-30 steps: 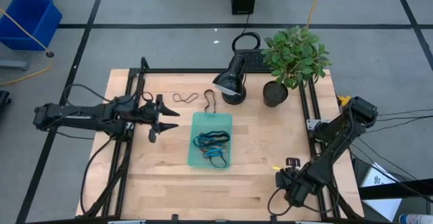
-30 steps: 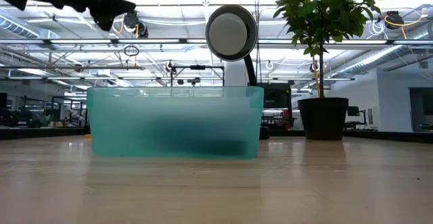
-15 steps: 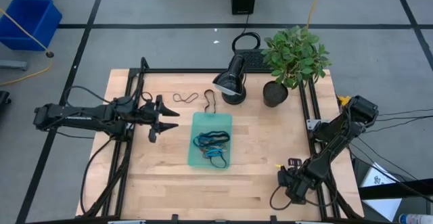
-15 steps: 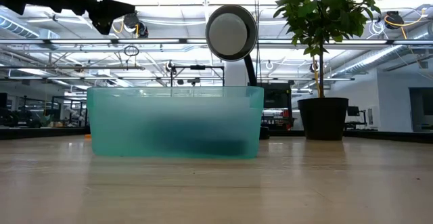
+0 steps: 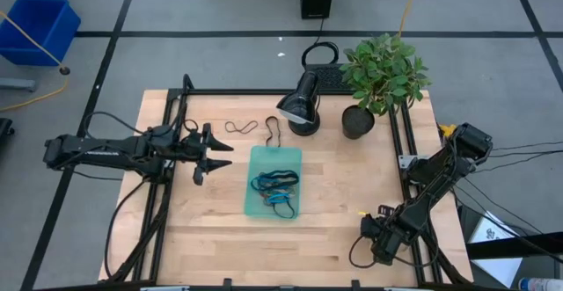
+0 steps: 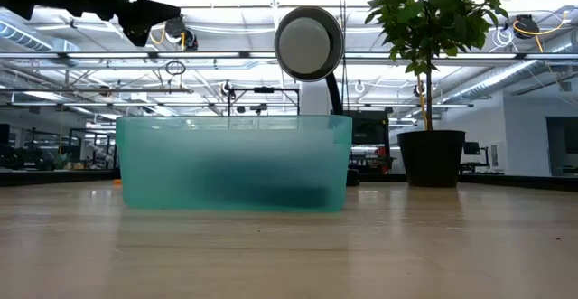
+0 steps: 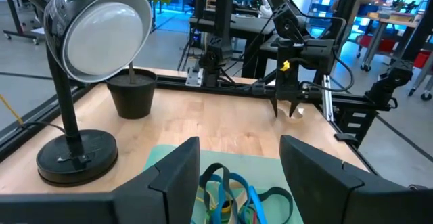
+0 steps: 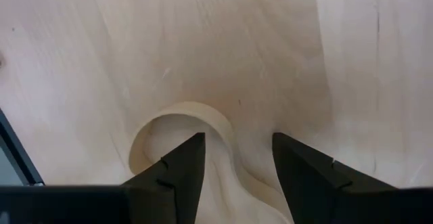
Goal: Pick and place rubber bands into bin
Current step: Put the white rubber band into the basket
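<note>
The teal bin [image 5: 260, 205] lies at the table's middle and holds several blue and green rubber bands [image 5: 276, 185]. It also shows in the low view [image 6: 233, 162]. Two dark bands [image 5: 240, 126] [image 5: 273, 131] lie flat on the wood beyond the bin's far end. My left gripper [image 5: 224, 154] hovers open and empty left of the bin, pointing at it. In the left wrist view [image 7: 240, 166] the bands [image 7: 230, 190] show between its fingers. My right gripper [image 5: 383, 210] is open and empty over a tan rubber band on the wood [image 8: 237, 160] near the front right corner.
A black desk lamp [image 5: 299, 106] and a potted plant [image 5: 380, 71] stand at the table's far edge, right of the loose bands. A black frame rail [image 5: 413, 163] runs along the right side. A blue tub [image 5: 40, 27] stands on the floor at the far left.
My right gripper has drifted slightly toward the table's right edge, staying open and low over the wood. The bin and the bands have not moved.
</note>
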`<state>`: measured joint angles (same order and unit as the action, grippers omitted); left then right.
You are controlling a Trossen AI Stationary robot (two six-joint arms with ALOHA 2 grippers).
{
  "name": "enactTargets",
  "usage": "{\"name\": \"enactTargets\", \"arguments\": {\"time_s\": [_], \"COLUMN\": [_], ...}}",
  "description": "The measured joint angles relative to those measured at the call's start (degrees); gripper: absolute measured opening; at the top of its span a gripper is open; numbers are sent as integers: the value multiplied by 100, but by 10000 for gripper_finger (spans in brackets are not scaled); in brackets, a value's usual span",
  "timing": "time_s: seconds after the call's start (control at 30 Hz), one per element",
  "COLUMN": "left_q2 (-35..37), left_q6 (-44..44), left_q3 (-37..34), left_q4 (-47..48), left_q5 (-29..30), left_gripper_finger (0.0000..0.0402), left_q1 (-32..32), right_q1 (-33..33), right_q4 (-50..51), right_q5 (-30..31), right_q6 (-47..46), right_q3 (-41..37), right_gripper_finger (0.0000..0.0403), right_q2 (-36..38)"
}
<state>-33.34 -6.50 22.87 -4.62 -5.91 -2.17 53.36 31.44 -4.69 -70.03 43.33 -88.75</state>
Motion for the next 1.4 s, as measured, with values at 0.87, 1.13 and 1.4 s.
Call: {"name": "enactTargets", "arguments": {"time_s": [0.87, 1.13, 1.4], "left_q2": [0, 0, -2], "left_q6": [-162, -167, -173], "left_q3": [2, 4, 4], "left_q4": [10, 10, 10], "left_q5": [4, 4, 7], "left_gripper_finger": [212, 212, 212], "left_q1": [2, 2, 3], "right_q1": [-2, -9, -284], "right_q4": [203, -63, -250], "right_q5": [34, 24, 1034], "right_q6": [2111, 1791, 1455], "right_q3": [-76, -76, -91], "right_gripper_finger": [26, 3, 1], "right_q2": [-11, 96, 987]}}
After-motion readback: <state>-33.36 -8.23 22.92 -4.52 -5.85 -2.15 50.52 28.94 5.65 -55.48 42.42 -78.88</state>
